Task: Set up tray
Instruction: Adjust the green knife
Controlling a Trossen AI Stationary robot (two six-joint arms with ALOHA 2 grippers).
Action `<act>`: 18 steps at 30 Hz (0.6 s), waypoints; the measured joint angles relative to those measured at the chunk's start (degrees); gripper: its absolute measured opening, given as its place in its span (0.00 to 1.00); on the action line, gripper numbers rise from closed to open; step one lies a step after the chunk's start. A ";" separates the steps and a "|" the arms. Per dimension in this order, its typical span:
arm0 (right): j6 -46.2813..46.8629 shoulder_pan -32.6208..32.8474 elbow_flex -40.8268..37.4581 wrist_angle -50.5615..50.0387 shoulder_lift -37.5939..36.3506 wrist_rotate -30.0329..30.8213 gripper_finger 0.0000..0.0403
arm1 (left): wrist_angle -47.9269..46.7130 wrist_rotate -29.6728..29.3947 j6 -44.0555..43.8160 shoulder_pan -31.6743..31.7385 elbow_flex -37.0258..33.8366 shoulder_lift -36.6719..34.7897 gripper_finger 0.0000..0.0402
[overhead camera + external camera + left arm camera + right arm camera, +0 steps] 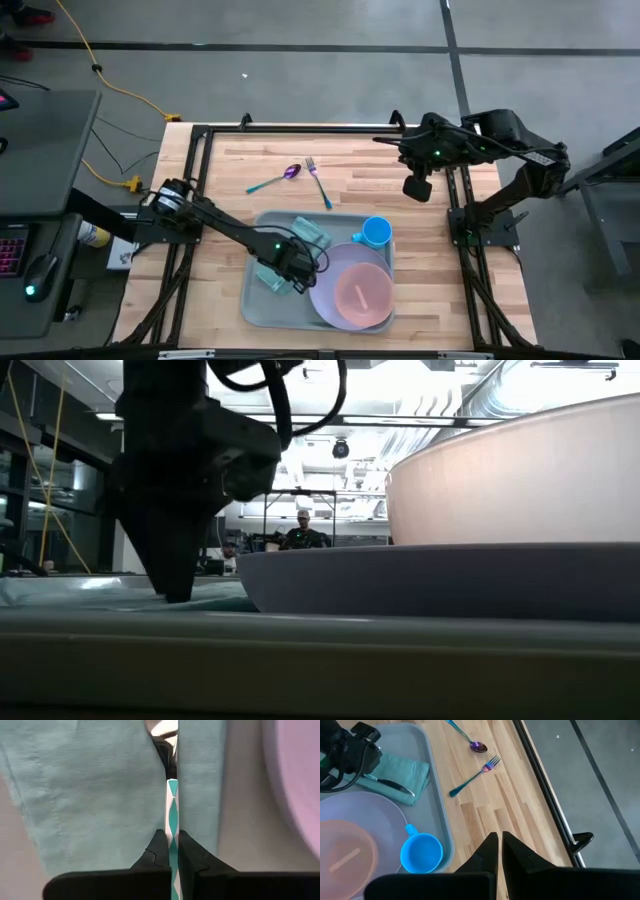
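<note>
The pale grey-green tray [256, 305] sits near the table's front edge. It holds a lavender plate [325, 297] with a pink bowl [362, 293], a blue cup [376, 232] and a teal napkin [308, 231]. My left gripper [293, 268] is over the napkin [90, 795], pointing down, shut on a knife [390, 784] with a teal-and-white handle. A spoon [275, 180] and a fork [318, 180] lie on the bare wood beyond the tray. My right gripper [499, 840] hangs shut and empty, high over the table's far right. My left gripper pinches the knife's teal-and-white handle [172, 812] between its two fingertips [159, 851], coming from above and pointing down. The dark blade [400, 787] reaches out over the napkin. I cannot tell whether it rests on the cloth or hangs just above it.
The plate and bowl fill the tray's right half, close beside my left gripper [180, 560], and the cup stands at the tray's far right corner. Free wood lies between the tray and the spoon and fork. A person sits in the room behind the table.
</note>
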 joint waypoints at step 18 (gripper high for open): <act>0.09 0.00 0.00 0.00 -0.37 -0.02 0.00 | 2.03 -1.47 1.30 0.37 0.00 -0.15 0.10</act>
